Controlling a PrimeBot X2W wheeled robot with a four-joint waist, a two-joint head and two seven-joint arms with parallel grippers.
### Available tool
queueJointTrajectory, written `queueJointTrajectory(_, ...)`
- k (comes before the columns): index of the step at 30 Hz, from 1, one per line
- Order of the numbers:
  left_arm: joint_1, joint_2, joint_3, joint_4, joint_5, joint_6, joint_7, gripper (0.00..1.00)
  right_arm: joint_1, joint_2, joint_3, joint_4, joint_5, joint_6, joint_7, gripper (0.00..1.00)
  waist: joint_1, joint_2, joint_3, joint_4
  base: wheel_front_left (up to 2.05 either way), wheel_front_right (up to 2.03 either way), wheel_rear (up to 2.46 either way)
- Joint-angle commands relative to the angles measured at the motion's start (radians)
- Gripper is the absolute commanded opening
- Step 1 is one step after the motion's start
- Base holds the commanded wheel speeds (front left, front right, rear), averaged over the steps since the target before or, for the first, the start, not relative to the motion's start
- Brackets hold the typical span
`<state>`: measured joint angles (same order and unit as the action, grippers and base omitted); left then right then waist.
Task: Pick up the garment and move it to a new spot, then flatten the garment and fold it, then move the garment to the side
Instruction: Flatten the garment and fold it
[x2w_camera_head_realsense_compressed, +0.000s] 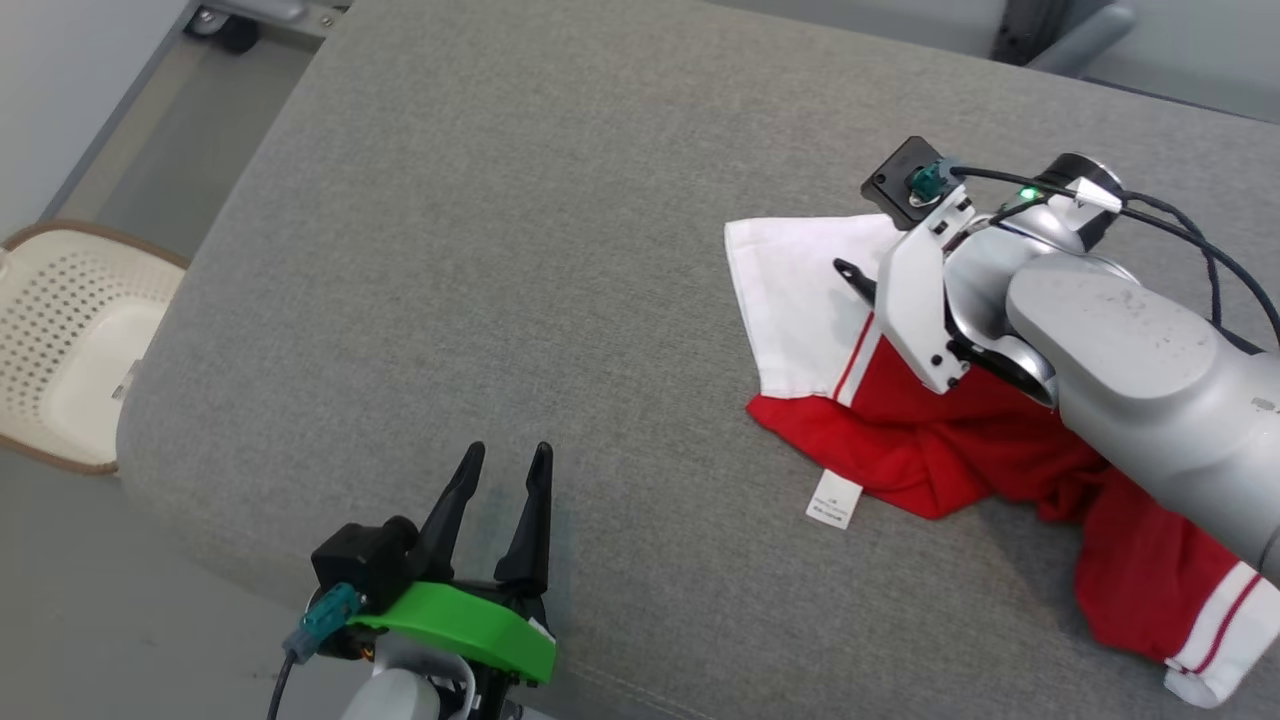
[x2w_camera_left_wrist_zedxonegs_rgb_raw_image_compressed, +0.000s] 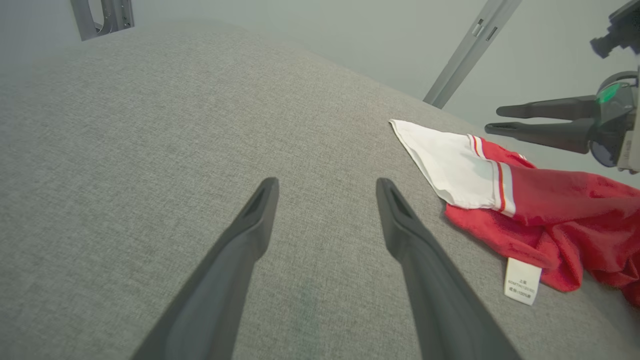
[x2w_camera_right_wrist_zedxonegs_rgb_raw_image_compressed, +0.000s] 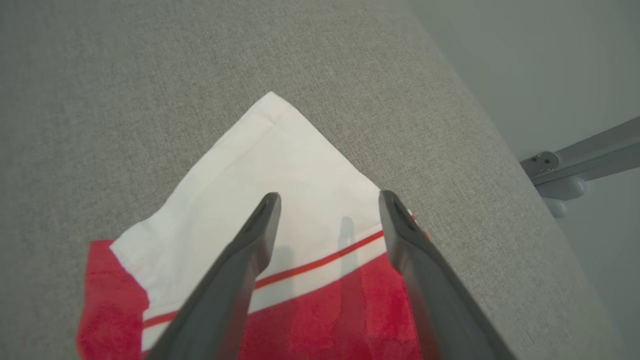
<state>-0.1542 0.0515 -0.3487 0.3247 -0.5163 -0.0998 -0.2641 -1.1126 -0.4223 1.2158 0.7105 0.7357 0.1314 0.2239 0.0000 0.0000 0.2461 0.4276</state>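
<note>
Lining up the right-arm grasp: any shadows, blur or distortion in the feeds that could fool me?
Right wrist view: right gripper throws faint finger shadows on the crumpled red-and-white fabric garment; left wrist view: wide-angle curves the grey upholstered surface, finger bases blur; head view: even light, no glare.

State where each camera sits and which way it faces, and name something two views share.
Head view: on the head, looking down on the fabric surface; left gripper lower left, right forearm over the garment.
Left wrist view: on the left wrist, facing along its open fingers across the bare grey surface; right gripper at right.
Right wrist view: on the right wrist, looking down between its open fingers at the garment's white corner.
Shared: head and left wrist views show the label.
</note>
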Motion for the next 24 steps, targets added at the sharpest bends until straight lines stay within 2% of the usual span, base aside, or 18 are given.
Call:
queueJointTrajectory(1,-0.022,-0.001,-0.002,-0.008,-0.012,0.004,0.000,1.00,-0.002,-0.012,0.009,0.010,0.007,-0.001,0.010,1.00,0.0000,0.0000,0.115,0.141,0.00,0.00,0.00)
queueJointTrajectory(9,-0.011,-0.001,-0.003,-0.070,-0.035,0.030,0.000,1.00,-0.059,-0.035,0.063,0.057,0.016,-0.001,0.081,1.00,0.0000,0.0000,0.195,0.163,0.00,0.00,0.00)
queueJointTrajectory(10,-0.012,-0.001,-0.002,-0.076,-0.037,0.031,0.000,1.00,-0.063,-0.037,0.065,0.061,0.008,-0.002,0.089,0.88,0.0000,0.0000,0.201,0.163,0.00,0.00,0.00)
queueJointTrajectory(11,-0.012,-0.001,-0.003,-0.078,-0.039,0.032,0.000,1.00,-0.062,-0.042,0.068,0.069,0.006,-0.002,0.089,0.33,0.0000,0.0000,0.205,0.164,0.00,0.00,0.00)
queueJointTrajectory(12,-0.011,-0.001,-0.003,-0.077,-0.039,0.034,0.000,1.00,-0.062,-0.049,0.070,0.079,0.004,-0.002,0.079,0.00,0.0000,0.0000,0.207,0.164,0.00,0.00,0.00)
queueJointTrajectory(17,-0.032,0.000,-0.012,-0.078,-0.033,0.029,0.000,1.00,-0.113,-0.089,0.060,0.176,-0.029,-0.005,-0.028,0.00,0.0000,0.0000,0.211,0.162,0.00,0.00,0.00)
queueJointTrajectory(21,-0.047,0.000,-0.013,-0.086,-0.029,0.023,0.000,1.00,-0.191,-0.069,-0.002,0.286,-0.067,-0.002,-0.159,0.00,0.0000,0.0000,0.210,0.144,0.00,0.00,0.00)
queueJointTrajectory(24,-0.061,0.000,-0.006,-0.096,-0.022,0.021,0.000,1.00,-0.274,-0.079,-0.081,0.454,-0.119,-0.002,-0.261,0.00,0.0000,0.0000,0.211,0.115,0.00,0.00,0.00)
